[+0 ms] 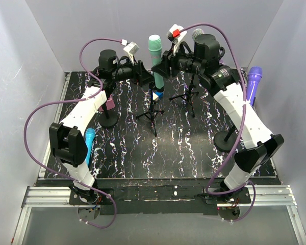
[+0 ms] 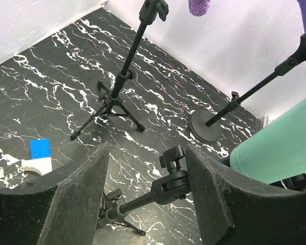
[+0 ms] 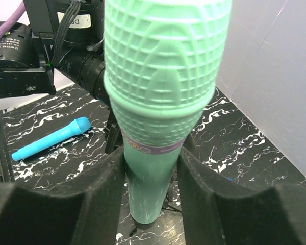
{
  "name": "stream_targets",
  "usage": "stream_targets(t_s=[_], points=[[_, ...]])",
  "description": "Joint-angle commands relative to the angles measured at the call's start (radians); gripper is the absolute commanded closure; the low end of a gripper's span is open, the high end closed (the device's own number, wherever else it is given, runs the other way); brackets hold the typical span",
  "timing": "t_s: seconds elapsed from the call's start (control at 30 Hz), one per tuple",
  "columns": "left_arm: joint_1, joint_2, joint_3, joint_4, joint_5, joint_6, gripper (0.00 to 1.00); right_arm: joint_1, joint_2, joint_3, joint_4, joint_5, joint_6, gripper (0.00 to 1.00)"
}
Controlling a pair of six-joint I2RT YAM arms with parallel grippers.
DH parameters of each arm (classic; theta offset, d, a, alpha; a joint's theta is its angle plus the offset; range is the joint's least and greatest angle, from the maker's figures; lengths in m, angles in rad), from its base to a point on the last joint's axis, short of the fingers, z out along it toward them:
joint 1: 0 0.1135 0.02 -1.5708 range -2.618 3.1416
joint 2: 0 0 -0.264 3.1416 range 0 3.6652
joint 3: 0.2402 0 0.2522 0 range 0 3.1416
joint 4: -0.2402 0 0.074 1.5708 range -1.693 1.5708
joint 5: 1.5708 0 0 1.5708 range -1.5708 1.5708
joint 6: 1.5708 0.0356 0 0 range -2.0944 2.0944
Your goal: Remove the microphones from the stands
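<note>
A mint-green microphone [image 1: 155, 53] stands upright in the clip of a small tripod stand [image 1: 154, 109] at the table's centre back. My right gripper [image 3: 150, 155] is shut on its handle just below the ribbed head [image 3: 160, 66], both pads pressing its sides. From the other side, my left gripper [image 2: 148, 153] is open around the stand's black swivel joint [image 2: 173, 184]. The right finger [image 2: 214, 189] touches that joint and the left finger [image 2: 76, 194] stands apart from it. In the top view the two grippers [image 1: 143, 74] [image 1: 166, 65] flank the microphone.
A blue microphone [image 1: 88, 145] lies at the table's left. A purple microphone [image 1: 253, 81] sits on a round-base stand [image 1: 227, 139] at the right. A grey-headed microphone [image 1: 197, 34] stands on a second tripod [image 1: 187, 97]. Another round base [image 1: 108, 121] is by the left arm.
</note>
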Motion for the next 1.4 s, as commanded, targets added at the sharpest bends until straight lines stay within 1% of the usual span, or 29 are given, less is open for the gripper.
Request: stream_targets(t_s=[0.0,0.03,0.07,0.2,0.23,0.33,0.4,0.6,0.67,0.73,0.8,0.87,0.93,0.97,1.03,1.13,1.27,1.37], points=[[-0.005,0.001,-0.030,-0.043,-0.022,0.031,0.41,0.016,0.012,0.043,0.036,-0.015,-0.013,0.55],[-0.005,0.003,-0.035,-0.043,-0.027,0.035,0.41,0.016,0.015,0.044,0.036,-0.019,-0.019,0.60],[-0.005,0.001,-0.039,-0.043,-0.030,0.040,0.42,0.018,0.018,0.050,0.036,-0.024,-0.026,0.68],[-0.005,0.004,-0.047,-0.048,-0.033,0.057,0.43,0.027,0.037,0.110,0.020,-0.067,-0.124,0.94],[-0.006,0.000,-0.052,-0.039,-0.027,0.057,0.44,0.029,0.038,0.124,0.026,-0.073,-0.152,0.99],[-0.007,-0.001,-0.061,-0.027,-0.013,0.060,0.44,0.030,0.023,0.136,0.087,-0.073,-0.212,0.99],[-0.008,0.007,-0.059,-0.042,-0.017,0.068,0.44,0.029,0.015,0.159,0.134,-0.064,-0.220,0.99],[-0.008,0.012,-0.063,-0.065,-0.028,0.081,0.44,0.033,0.081,0.415,0.169,-0.041,-0.157,0.99],[-0.008,0.013,-0.058,-0.060,-0.028,0.078,0.44,0.033,0.081,0.446,0.212,-0.017,-0.128,0.99],[-0.008,0.009,-0.055,-0.042,-0.020,0.068,0.43,0.033,0.064,0.442,0.223,0.003,-0.109,0.99],[-0.010,-0.002,-0.050,-0.011,-0.019,0.059,0.41,0.033,0.022,0.384,0.209,0.017,-0.105,0.99],[-0.008,-0.011,-0.030,0.022,-0.013,0.043,0.39,0.029,-0.052,0.250,0.213,0.028,-0.120,0.99],[-0.008,-0.023,0.006,0.065,0.036,0.037,0.37,0.018,-0.127,0.115,0.235,0.039,-0.109,0.99],[-0.007,-0.030,0.022,0.073,0.058,0.057,0.36,0.015,-0.161,0.048,0.235,0.053,-0.093,0.99],[-0.005,-0.037,0.052,0.072,0.087,0.088,0.35,0.007,-0.207,-0.020,0.223,0.066,-0.060,0.99],[-0.002,-0.045,0.092,0.061,0.150,0.086,0.33,-0.004,-0.265,-0.085,0.215,0.070,-0.010,0.99],[-0.002,-0.053,0.141,0.023,0.306,0.112,0.30,-0.008,-0.305,-0.147,0.223,0.063,0.004,0.99],[-0.005,-0.079,0.137,-0.007,0.351,0.149,0.30,-0.021,-0.299,-0.155,0.229,0.065,0.047,0.99]])
